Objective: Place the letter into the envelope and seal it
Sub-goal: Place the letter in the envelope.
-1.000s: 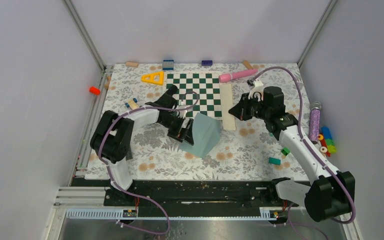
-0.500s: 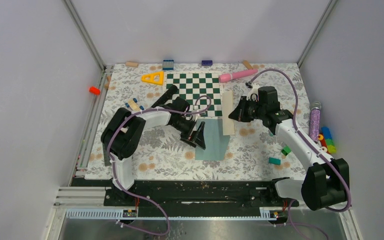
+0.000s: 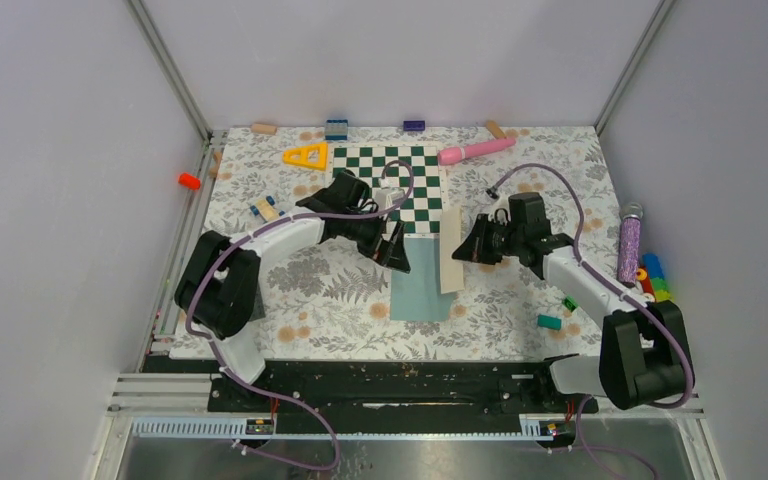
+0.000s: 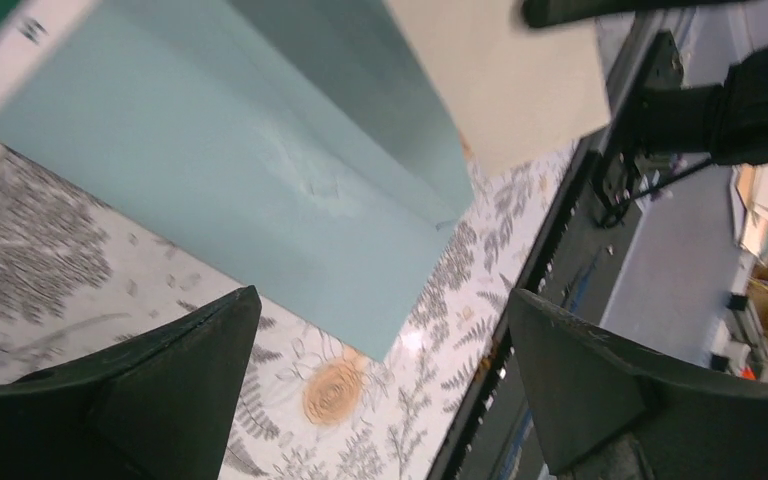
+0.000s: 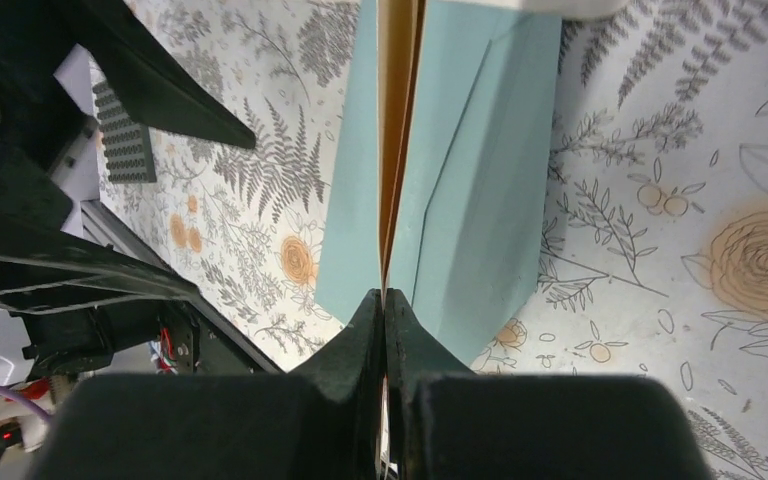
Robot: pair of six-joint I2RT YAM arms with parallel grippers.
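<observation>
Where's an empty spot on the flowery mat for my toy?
The near-left mat, between the left arm and the envelope, is bare. So is the strip between envelope and teal block. Far edge, by the chessboard, is crowded.

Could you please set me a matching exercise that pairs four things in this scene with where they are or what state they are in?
Things:
1. letter
2. envelope
3. left gripper
4. yellow triangle

Places or states:
a. open, above the envelope's far end
b. beside the chessboard's far left corner
c. flat on the floral cloth, just in front of the chessboard
d. pinched edge-on in the shut right gripper

Pairs: 1-d, 2-c, 3-a, 4-b.
</observation>
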